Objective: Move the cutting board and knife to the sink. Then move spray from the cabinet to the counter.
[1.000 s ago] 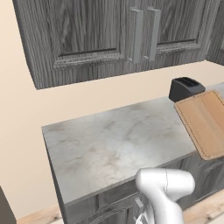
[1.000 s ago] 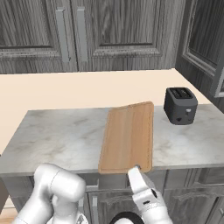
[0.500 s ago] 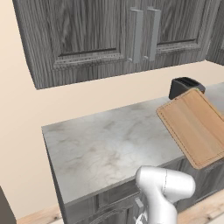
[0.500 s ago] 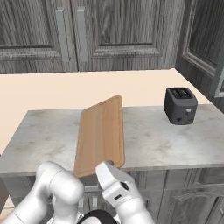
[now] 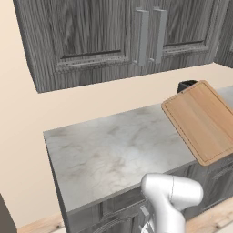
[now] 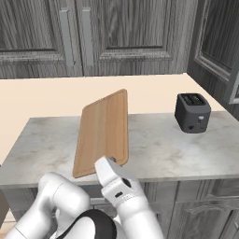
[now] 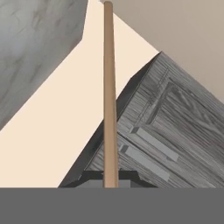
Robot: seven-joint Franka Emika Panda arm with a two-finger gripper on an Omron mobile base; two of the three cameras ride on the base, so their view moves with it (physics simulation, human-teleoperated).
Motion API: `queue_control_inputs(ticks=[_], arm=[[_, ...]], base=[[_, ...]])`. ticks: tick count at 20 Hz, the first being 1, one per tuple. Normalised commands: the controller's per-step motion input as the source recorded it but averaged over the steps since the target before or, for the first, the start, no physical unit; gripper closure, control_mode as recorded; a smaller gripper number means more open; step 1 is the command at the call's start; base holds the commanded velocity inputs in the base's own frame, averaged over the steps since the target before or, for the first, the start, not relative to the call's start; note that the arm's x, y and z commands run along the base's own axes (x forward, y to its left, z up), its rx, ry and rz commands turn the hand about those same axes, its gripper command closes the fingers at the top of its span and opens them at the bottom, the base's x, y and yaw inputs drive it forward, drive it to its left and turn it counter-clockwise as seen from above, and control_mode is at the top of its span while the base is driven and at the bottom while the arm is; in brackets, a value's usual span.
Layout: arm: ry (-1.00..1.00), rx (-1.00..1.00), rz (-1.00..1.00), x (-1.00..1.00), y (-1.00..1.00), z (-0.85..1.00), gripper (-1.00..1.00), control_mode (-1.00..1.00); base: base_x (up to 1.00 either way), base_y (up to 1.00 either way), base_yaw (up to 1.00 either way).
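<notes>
Cutting board [image 6: 103,131] lifted off the desk [image 6: 158,154], clamped in the gripper [image 6: 106,164].

The board tilts above the desk, its near edge pinched between the gripper's closed fingers; the hand view shows it edge-on. A dark toaster [image 6: 192,112] stands on the desk well to the board's right, and the cabinet [image 5: 113,36] hangs above.

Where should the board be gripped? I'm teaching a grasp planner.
By its near short edge, coming from the counter's front. The board is thin and flat, so fingers pinch its two faces; the hand is shut on that edge now, board lifted and tilted.
</notes>
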Motion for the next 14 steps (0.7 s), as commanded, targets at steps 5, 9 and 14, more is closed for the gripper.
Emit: queue_control_inputs(ticks=[5, 9, 14], arm=[[0.00, 0.00, 0.00, 0.00, 0.00, 0.00, 1.00, -1.00], [0.00, 0.00, 0.00, 0.00, 0.00, 0.00, 1.00, -1.00], [0.00, 0.00, 0.00, 0.00, 0.00, 0.00, 1.00, -1.00]], base=[[0.00, 0.00, 0.00], [0.00, 0.00, 0.00], [0.00, 0.00, 0.00]])
